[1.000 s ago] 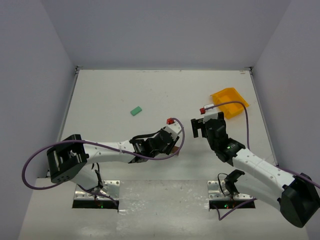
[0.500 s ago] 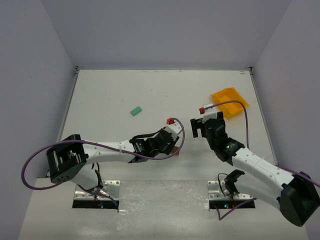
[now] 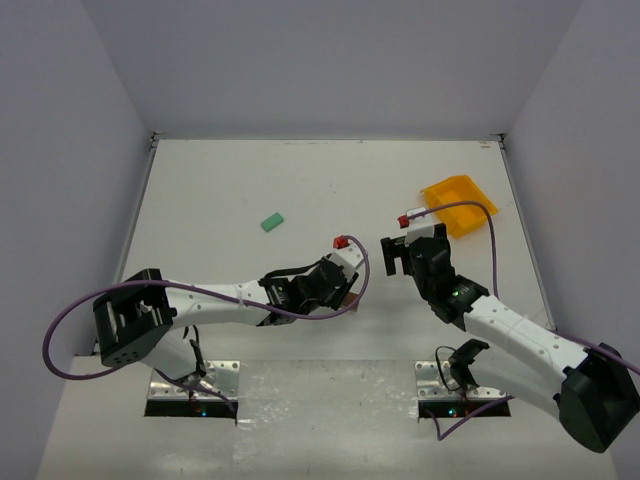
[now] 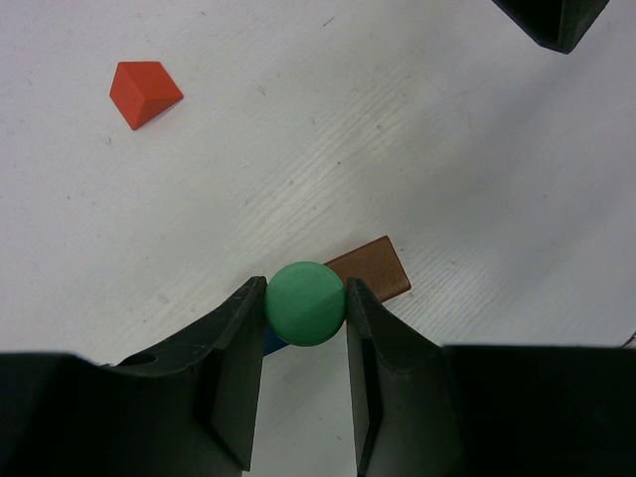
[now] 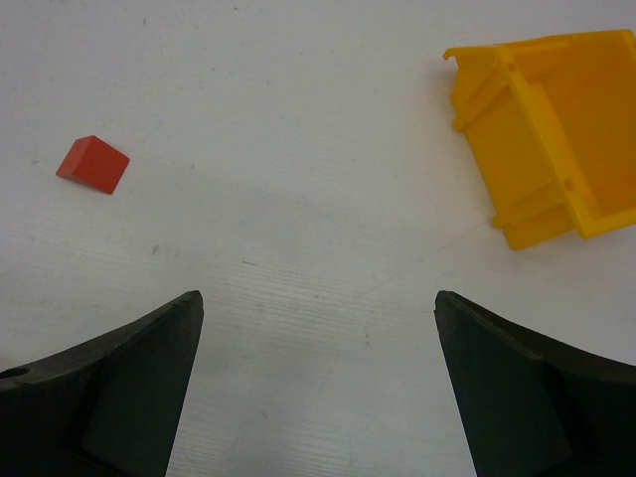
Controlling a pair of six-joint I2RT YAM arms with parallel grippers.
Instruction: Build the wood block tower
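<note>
My left gripper (image 4: 305,310) is shut on a green round block (image 4: 305,301) and holds it over a blue block (image 4: 272,344) that peeks out beneath. A flat brown block (image 4: 373,270) lies under them on the table. In the top view the left gripper (image 3: 343,272) hides this stack. One red wedge (image 4: 144,91) lies just beyond it (image 3: 341,242). My right gripper (image 5: 318,328) is open and empty (image 3: 402,256). The same red wedge (image 5: 92,163) lies ahead of it (image 3: 405,221). A mint green block (image 3: 273,222) lies apart at mid-left.
A yellow plastic bin (image 3: 458,205) lies tipped at the right, also in the right wrist view (image 5: 556,139). The right gripper's finger (image 4: 552,20) shows at the top right of the left wrist view. White walls enclose the table.
</note>
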